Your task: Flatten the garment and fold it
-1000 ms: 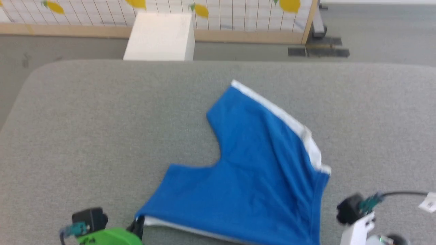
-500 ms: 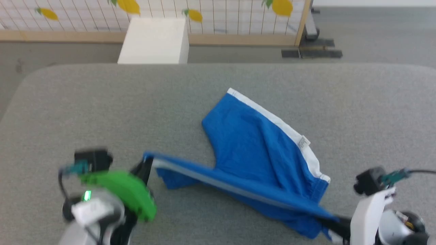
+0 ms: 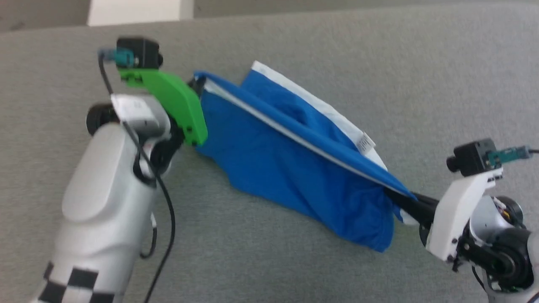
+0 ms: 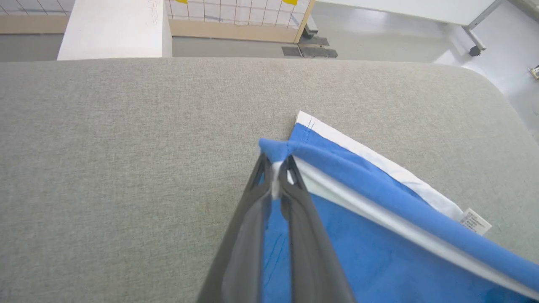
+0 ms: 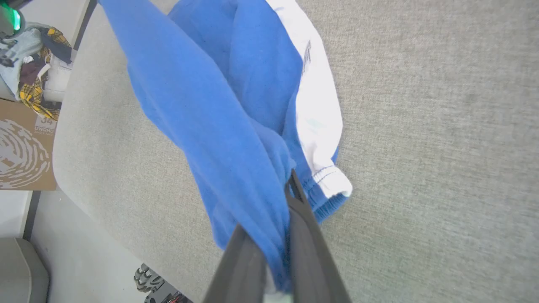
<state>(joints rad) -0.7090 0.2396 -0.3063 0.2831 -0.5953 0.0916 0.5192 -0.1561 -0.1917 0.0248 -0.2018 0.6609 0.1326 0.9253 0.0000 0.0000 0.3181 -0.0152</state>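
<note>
Qty: garment [image 3: 269, 155] 1 pc; left hand [image 4: 277, 162] + right hand [image 5: 283, 189], 2 pcs; worktop [image 3: 421, 63] 1; white block [image 4: 113, 29] 1; cardbd box [image 5: 21, 143] 1.

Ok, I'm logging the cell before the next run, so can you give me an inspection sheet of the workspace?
surface: grey fabric-covered table, rounded corners.
job's things: blue shorts stretched between both grippers, one edge lifted, the rest draped on the table; white label showing.
clutter: nothing seen.
grippers: left gripper shut on one corner of the shorts; right gripper shut on the other end.
cables: black cable hanging loose along the left arm.
surroundings: white box and screen beyond the table; cardboard box and clothes beside it.
</note>
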